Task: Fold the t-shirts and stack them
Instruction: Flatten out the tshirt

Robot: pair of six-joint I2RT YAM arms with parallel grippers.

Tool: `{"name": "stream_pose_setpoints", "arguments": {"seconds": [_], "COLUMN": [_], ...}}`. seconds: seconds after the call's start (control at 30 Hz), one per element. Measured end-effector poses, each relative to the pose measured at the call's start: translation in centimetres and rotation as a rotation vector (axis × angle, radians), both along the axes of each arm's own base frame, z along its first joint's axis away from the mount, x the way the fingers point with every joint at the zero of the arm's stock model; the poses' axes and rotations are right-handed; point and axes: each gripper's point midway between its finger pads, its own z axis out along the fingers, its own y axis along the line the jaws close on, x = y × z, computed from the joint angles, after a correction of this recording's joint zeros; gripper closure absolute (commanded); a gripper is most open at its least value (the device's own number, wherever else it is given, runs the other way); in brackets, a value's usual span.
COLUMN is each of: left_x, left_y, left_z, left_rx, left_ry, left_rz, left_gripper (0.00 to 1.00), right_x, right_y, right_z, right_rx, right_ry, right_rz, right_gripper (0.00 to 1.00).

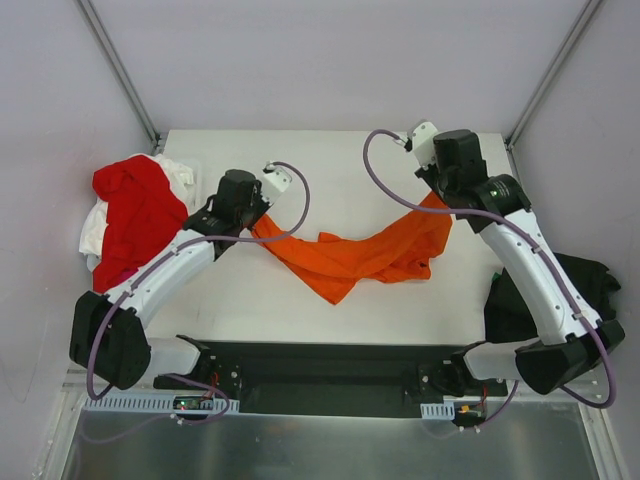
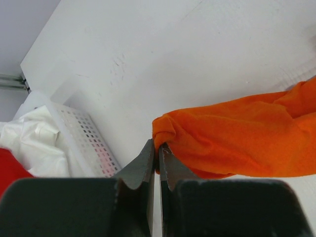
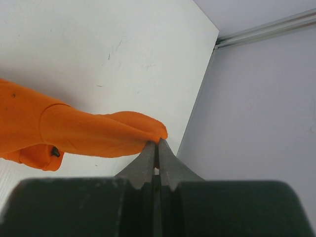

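A bright orange t-shirt (image 1: 360,255) hangs stretched between my two grippers above the white table, sagging in the middle. My left gripper (image 1: 258,220) is shut on its left end; in the left wrist view the jaws (image 2: 158,148) pinch a bunched fold of the orange cloth (image 2: 237,143). The right gripper (image 1: 440,200) is shut on the shirt's right end, and its wrist view shows the closed tips (image 3: 158,144) holding an orange edge (image 3: 98,133). A red t-shirt (image 1: 140,215) and a white one (image 1: 95,230) lie heaped at the left. A black t-shirt (image 1: 590,285) lies at the right.
A white perforated basket (image 2: 84,133) sits under the red and white heap at the table's left edge. Grey walls with metal rails (image 1: 120,70) enclose the table. A black mat (image 1: 330,375) runs along the near edge between the arm bases.
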Motion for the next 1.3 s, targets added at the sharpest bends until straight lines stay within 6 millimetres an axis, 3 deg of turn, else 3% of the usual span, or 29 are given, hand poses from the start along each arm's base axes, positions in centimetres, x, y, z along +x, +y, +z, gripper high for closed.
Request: {"name": "stream_pose_setpoints", "arguments": {"seconds": [0.27,0.53,0.57,0.6,0.7,0.73,0.77,0.83,0.93,1.1,1.23,1.3], "left_x": [2.3,4.5,4.7,4.7,4.8,4.8,4.8,4.9,4.6,1.8,-3.8,-6.9], "left_y": [0.6,1.5,1.7,1.9,2.4,2.4,2.4,2.4,1.8,-1.6,-7.2,-9.3], "left_z": [-1.0,-0.7,-0.7,-0.8,-1.0,-0.9,-0.9,-0.9,-0.9,0.2,2.2,2.2], "left_rx": [0.050,0.100,0.107,0.114,0.136,0.138,0.137,0.133,0.118,0.047,-0.052,-0.085], "left_ry": [-0.025,-0.067,-0.070,-0.071,-0.072,-0.074,-0.075,-0.077,-0.075,-0.052,-0.042,-0.020], "left_rz": [0.066,0.164,0.175,0.184,0.205,0.208,0.210,0.209,0.193,0.052,-0.185,-0.304], "left_gripper": [1.00,0.98,0.94,0.79,0.54,0.26,0.16,0.01,0.01,0.02,0.02,0.03], "right_x": [1.1,2.5,2.6,2.9,3.3,3.4,3.5,3.7,3.8,3.9,4.0,3.9], "right_y": [0.0,-0.9,-1.2,-1.5,-2.1,-2.3,-2.3,-2.4,-2.4,-2.3,-2.2,-2.2], "right_z": [-0.4,-1.0,-1.0,-1.0,-1.3,-1.5,-1.6,-1.8,-1.9,-2.2,-2.7,-3.3], "right_rx": [-0.042,-0.109,-0.116,-0.124,-0.136,-0.139,-0.141,-0.145,-0.146,-0.147,-0.152,-0.155], "right_ry": [-0.005,-0.002,-0.003,-0.003,0.002,0.006,0.008,0.012,0.016,0.022,0.035,0.049], "right_rz": [-0.006,-0.043,-0.051,-0.059,-0.078,-0.083,-0.085,-0.088,-0.088,-0.088,-0.088,-0.086], "right_gripper": [0.99,0.99,0.99,0.99,0.99,0.99,0.99,0.99,0.99,0.99,0.99,0.99]}}
